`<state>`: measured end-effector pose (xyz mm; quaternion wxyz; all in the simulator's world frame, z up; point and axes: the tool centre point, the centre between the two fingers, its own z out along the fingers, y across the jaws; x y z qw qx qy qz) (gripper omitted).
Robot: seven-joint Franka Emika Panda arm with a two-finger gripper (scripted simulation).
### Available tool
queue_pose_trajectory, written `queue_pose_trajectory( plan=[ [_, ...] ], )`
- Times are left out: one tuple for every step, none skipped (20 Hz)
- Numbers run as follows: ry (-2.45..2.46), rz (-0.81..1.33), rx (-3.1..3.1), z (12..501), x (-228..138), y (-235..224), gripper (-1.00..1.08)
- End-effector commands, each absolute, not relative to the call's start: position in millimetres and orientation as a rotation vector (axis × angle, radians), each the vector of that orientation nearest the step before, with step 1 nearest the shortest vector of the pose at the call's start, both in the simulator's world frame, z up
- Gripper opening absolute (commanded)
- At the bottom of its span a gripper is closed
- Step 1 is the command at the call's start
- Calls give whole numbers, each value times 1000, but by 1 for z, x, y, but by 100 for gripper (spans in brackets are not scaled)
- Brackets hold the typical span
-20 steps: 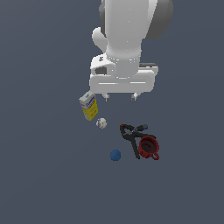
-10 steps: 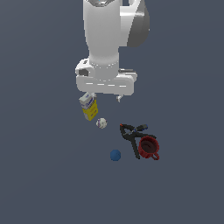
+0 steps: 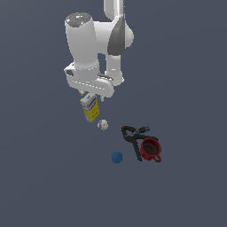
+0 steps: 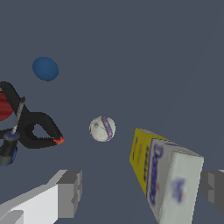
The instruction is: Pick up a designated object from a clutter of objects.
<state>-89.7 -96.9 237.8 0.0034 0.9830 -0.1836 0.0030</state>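
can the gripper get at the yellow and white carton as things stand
Probably yes. The gripper is open and sits just above the carton, a finger to either side in the wrist view. The whitish ball stands apart from it, so nothing seems to block the approach.

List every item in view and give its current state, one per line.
Gripper: open, fingers either side of the carton.
Carton: upright, not lifted.
Whitish ball: resting, untouched.
Blue ball: resting apart.
Black clamp: lying flat beside the mug.
Red mug: upright.
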Motion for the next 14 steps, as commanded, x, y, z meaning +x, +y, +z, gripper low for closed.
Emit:
queue_pose_trajectory(
  plan=[
    [-658,7,3066,227,-107,-110,100],
    [-685,6,3060,224,-113,-113,100],
    [-711,5,3055,221,-118,-117,100],
    [-734,5,3050,218,-124,-120,100],
    [-755,4,3046,215,-128,-123,100],
    [-774,3,3041,212,-133,-125,100],
    [-791,2,3038,210,-137,-127,100],
    [-807,2,3034,208,-140,-129,100],
    [-820,1,3031,207,-143,-130,100],
    [-831,1,3029,205,-146,-132,100],
    [-840,1,3027,204,-148,-133,100],
    [-847,0,3025,203,-149,-133,100],
    [-851,0,3024,203,-151,-134,100],
    [-854,0,3023,202,-151,-134,100]
  ],
)
